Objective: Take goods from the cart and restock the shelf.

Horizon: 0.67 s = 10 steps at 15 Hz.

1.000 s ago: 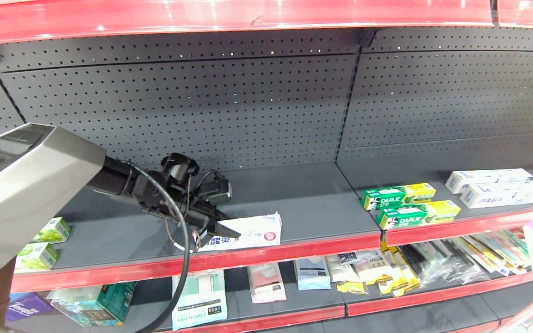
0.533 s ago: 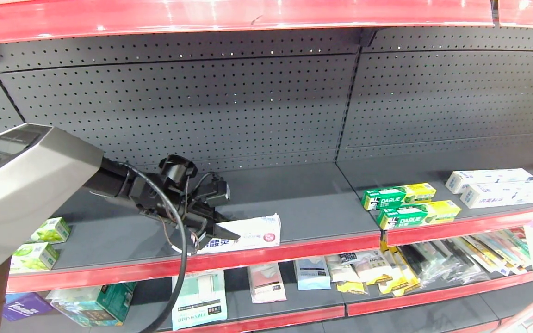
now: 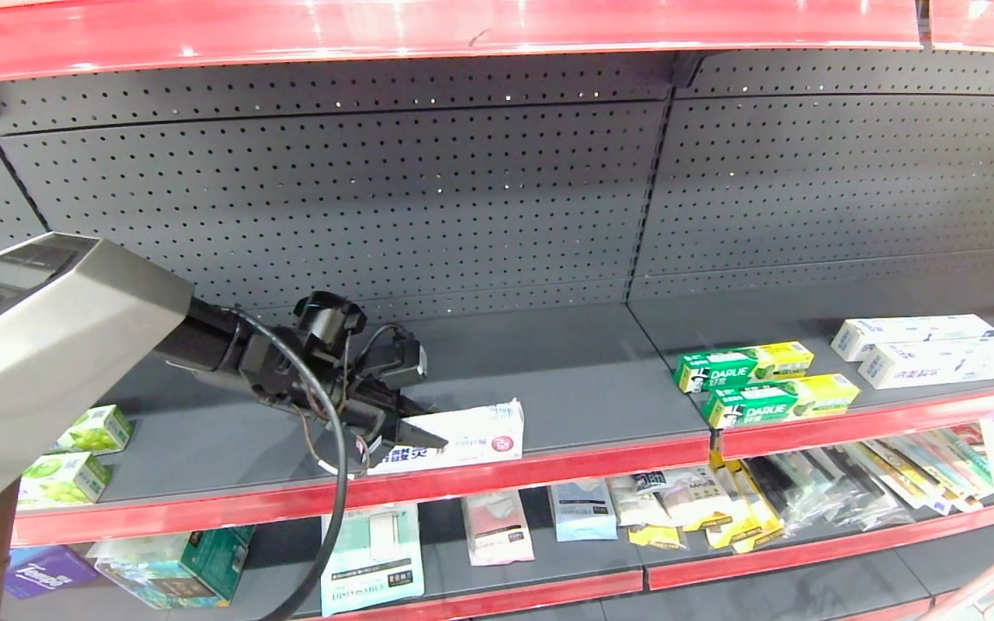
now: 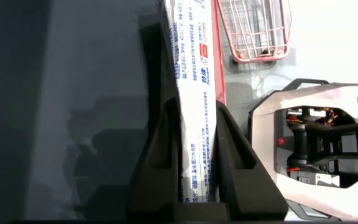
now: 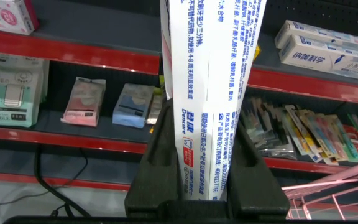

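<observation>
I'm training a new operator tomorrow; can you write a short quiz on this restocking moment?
1. True or false: the left hand holds the white pack at the shelf's front edge.
2. From the robot's side, the green-and-yellow boxes lie where relative to that pack? A) left B) right C) on top
3. Fill in: the right hand grips a white package printed in ___.
Key: 1 true; 2 B; 3 blue.

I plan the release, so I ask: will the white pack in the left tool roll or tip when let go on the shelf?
Probably neither: the white pack seems flat on the shelf. Its crinkled end suggests soft wrapping, perhaps slippery. Thin in the left tool, it is likely light.
</observation>
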Available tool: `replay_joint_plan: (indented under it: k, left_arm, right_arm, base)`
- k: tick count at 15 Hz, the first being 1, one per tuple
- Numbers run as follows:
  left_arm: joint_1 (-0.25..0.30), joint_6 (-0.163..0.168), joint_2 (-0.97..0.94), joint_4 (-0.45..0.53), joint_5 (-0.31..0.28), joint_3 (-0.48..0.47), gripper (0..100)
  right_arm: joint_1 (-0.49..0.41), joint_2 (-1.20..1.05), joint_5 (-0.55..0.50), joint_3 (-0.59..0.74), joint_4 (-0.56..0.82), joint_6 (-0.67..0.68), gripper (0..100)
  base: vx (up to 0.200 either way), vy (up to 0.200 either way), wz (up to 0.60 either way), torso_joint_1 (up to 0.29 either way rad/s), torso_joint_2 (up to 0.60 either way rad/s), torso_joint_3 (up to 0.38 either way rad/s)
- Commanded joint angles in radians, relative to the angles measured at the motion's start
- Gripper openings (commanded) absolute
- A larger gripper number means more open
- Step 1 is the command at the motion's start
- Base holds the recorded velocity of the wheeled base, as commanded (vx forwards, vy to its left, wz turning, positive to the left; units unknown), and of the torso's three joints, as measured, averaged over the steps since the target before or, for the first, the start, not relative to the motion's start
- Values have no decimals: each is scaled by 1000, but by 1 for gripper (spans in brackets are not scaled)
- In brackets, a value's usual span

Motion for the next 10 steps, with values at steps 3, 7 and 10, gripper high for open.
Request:
replay_joint_plan:
  k: [3, 7, 10]
  left_arm:
    - [-1, -1, 3, 3, 3, -3, 0]
    - [-1, -10, 9, 2, 10, -10, 0]
    - [-1, -20, 9, 2, 13, -12, 0]
  right_arm:
    - [0, 2, 0, 2, 0, 1, 0]
    - [0, 2, 0, 5, 0, 1, 0]
    - [0, 3, 0, 6, 0, 1, 0]
  base:
    - [0, 0, 0, 0, 0, 0]
    - [0, 0, 0, 0, 0, 0]
    - [0, 0, 0, 0, 0, 0]
